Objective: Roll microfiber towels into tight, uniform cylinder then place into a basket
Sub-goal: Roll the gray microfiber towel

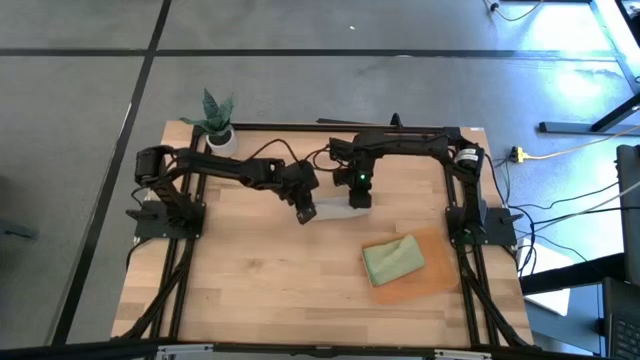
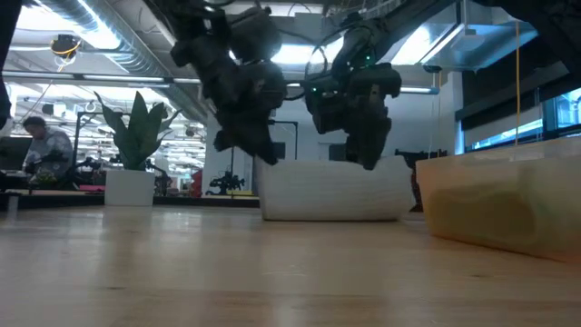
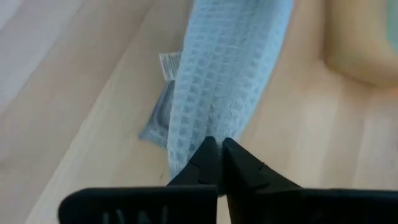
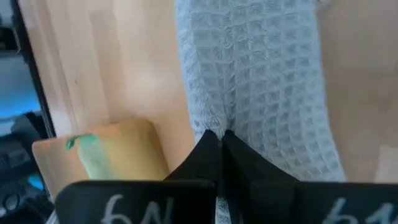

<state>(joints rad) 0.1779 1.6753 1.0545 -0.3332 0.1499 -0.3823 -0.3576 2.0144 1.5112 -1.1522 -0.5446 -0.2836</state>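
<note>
The pale grey microfiber towel [image 1: 331, 212] is folded into a strip held up left to right over the table's far middle. My left gripper [image 1: 305, 211] is shut on its left end and my right gripper [image 1: 358, 199] is shut on its right end. The sage green towel [image 1: 392, 260] lies bundled in the orange-brown basket [image 1: 437, 276] on the table's near right. Whether the grey strip's lower edge touches the table or hangs just over it, I cannot tell. My left gripper pinches the outer cloth at the strip's left end [image 3: 200, 134] between its two fingertips. The fingers slant down from the table's left and lie along the strip. A loose corner with a label [image 3: 169, 64] lies beside the strip. My right gripper pinches a crease of cloth at the strip's right end [image 4: 214, 121] between its two fingertips. The fingers slant down from above and point along the strip. The strip runs straight away from the fingers.
A small potted plant [image 1: 217, 120] stands at the far left corner. The basket's wall [image 2: 490, 204] rises close to the strip's right end in the low view. Bare wood lies on the table's near left [image 1: 240, 290]. A person sits in the room beyond [image 2: 44, 145].
</note>
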